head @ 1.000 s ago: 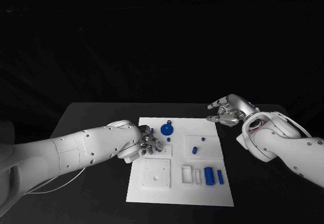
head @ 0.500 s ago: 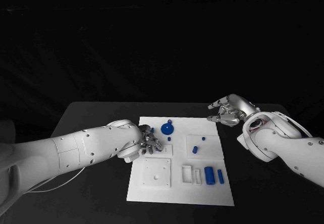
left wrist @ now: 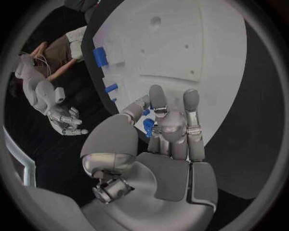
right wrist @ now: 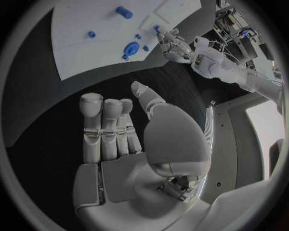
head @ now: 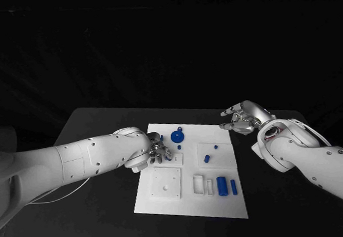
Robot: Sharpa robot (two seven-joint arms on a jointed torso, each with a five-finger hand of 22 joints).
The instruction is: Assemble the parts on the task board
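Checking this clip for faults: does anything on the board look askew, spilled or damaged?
Nothing stands out. The blue parts lie on the task board, the left hand is over it, and the right hand is beside it.

A black table (head: 94, 120) stands in a dark room, its far edge and rounded far corners catching a little light. Behind it everything is black, with no wall or floor to make out. Past one table edge, the right wrist view shows pale grey surfaces (right wrist: 231, 130) and cluttered equipment (right wrist: 231, 21).
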